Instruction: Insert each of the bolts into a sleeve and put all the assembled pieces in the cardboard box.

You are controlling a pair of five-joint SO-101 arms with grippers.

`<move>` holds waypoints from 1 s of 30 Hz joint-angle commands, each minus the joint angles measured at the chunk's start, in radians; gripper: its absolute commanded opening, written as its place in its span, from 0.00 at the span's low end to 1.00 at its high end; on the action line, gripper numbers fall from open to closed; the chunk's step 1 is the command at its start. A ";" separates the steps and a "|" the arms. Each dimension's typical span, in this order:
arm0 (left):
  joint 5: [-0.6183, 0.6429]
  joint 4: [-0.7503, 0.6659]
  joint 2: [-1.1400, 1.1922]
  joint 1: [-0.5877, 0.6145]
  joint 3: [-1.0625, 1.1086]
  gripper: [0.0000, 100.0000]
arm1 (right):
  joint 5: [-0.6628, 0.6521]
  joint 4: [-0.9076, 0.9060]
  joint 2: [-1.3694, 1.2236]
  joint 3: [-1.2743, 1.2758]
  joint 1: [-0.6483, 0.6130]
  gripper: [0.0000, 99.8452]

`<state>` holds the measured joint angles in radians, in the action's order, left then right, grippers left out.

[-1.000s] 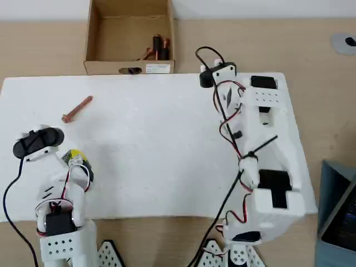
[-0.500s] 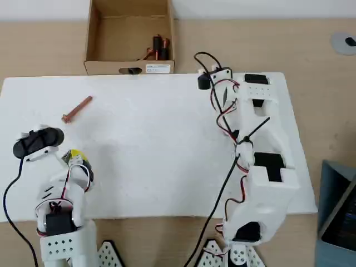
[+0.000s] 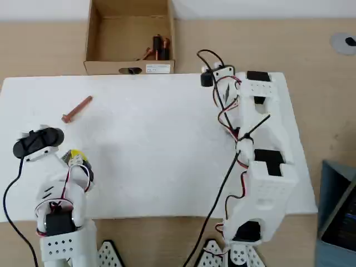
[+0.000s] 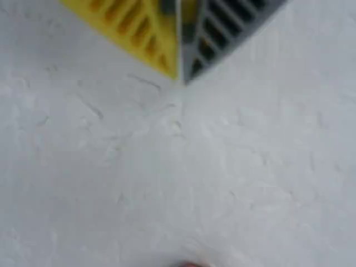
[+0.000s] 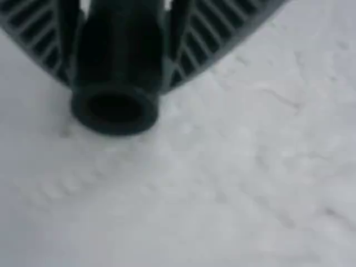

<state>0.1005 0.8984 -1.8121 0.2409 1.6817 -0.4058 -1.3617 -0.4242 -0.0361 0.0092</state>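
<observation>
White right arm (image 3: 261, 167): against a second ago its lower and middle sections have swung inward and now line up almost straight from the near edge of the surface (image 3: 144, 161) toward the far edge; the wrist end has barely shifted.
Left arm (image 3: 61, 194): same place as before, at the near left corner.
Right gripper (image 5: 119, 86): closed around a black sleeve (image 5: 114, 55), whose open end pokes out past the fingertips, close over the white surface.
Left gripper (image 4: 181, 72): yellow and grey jaws pressed together at the tip, nothing between them, close to the surface.
Bolt (image 3: 77, 109): lies unmoved on the surface, far left, apart from both grippers.
Cardboard box (image 3: 93, 39): beyond the far edge, assembled pieces (image 3: 158, 47) in its right side.
</observation>
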 commanded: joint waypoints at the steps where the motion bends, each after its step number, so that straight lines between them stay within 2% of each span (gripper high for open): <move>1: 0.005 0.000 -0.002 0.002 0.011 0.00 | 0.008 -0.069 0.102 -0.074 -0.012 0.01; 16: 0.003 0.000 -0.002 0.000 0.011 0.01 | 0.023 -0.404 0.519 -0.154 -0.005 0.01; 20: 0.002 0.000 -0.002 0.002 0.012 0.01 | 0.023 -0.425 0.621 -0.131 -0.005 0.01; 30: 0.000 0.000 -0.002 -0.020 0.012 0.01 | 0.023 -0.425 0.897 0.142 -0.004 0.01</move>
<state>0.1005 0.8984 -1.8121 0.2409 1.6817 -0.3874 -1.7637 0.3767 0.0606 0.0031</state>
